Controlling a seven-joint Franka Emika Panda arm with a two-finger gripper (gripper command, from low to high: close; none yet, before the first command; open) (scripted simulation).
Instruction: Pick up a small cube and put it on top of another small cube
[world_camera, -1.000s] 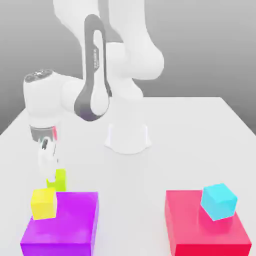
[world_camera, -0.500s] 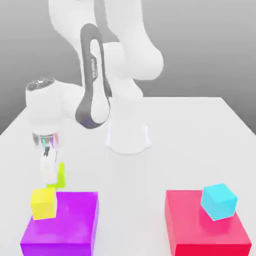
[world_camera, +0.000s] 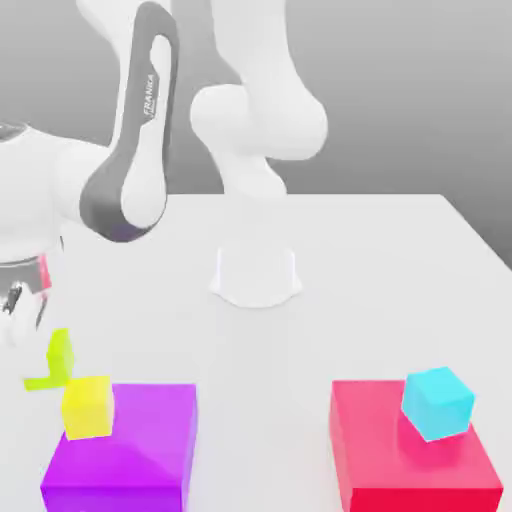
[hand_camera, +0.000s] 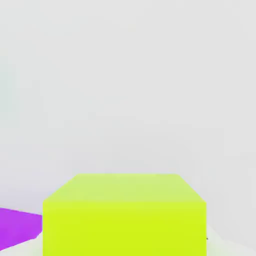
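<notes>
1. Grasp: done, by the look of it. Gripper (world_camera: 44, 361) is closed on lime cube (hand_camera: 125, 227); in the hand view the cube sits btwn the fingertips, one pale tip showing on each side.
2. Cube loc.: in the ext. view it's at the ext. view's left, near yellow cube (world_camera: 88, 408) and the far end of purple block (world_camera: 130, 445), partly hidden by a finger.
3. Lift: prob. under way or done, but can't tell for sure how much gap there is btwn cube and table (world_camera: 300, 350).
4. Stack: not done. Lime cube isn't on top of any other cube.
5. Target: task doesn't say which. Candidates: yellow cube, apparently on purple block by its edge, or cyan cube (world_camera: 437, 403) on red block (world_camera: 405, 435), over at the ext. view's right. Can't tell which is meant.
6. Left to do: raise cube w/ clearance, carry it over the chosen one, line up, lower, let go, back off. Approx. halfway, I'd say.
7. Watch: yellow cube is close by, so a low carry could knock it; a poorly centred drop might tip the stack.
</notes>
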